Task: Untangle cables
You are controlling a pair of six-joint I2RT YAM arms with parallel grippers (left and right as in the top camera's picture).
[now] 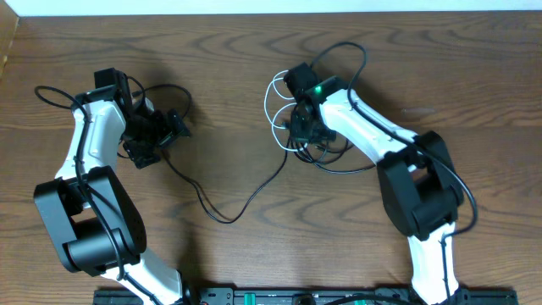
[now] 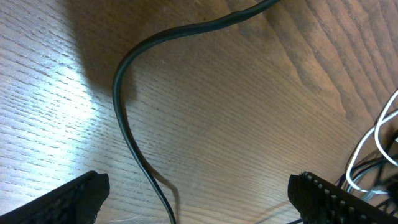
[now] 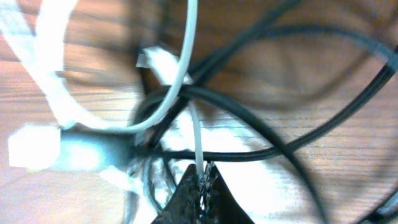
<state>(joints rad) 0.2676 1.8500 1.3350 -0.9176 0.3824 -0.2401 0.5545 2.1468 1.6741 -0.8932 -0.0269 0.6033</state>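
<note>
Two black cables (image 3: 236,155) and one white cable (image 3: 190,43) knot into a tangle (image 1: 281,127) on the wooden tabletop (image 1: 254,76); there the right arm (image 1: 364,127) has its jaws clamped on the white cable; left of the tangle, the left arm (image 1: 89,144) holds its jaws wide apart over one black cable (image 2: 117,93).

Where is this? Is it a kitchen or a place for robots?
Probably a robot lab or workshop, not a kitchen. A plain wooden table has two robot arms fixed at its near edge, the left arm and the right arm, with thin cables lying between them.
</note>
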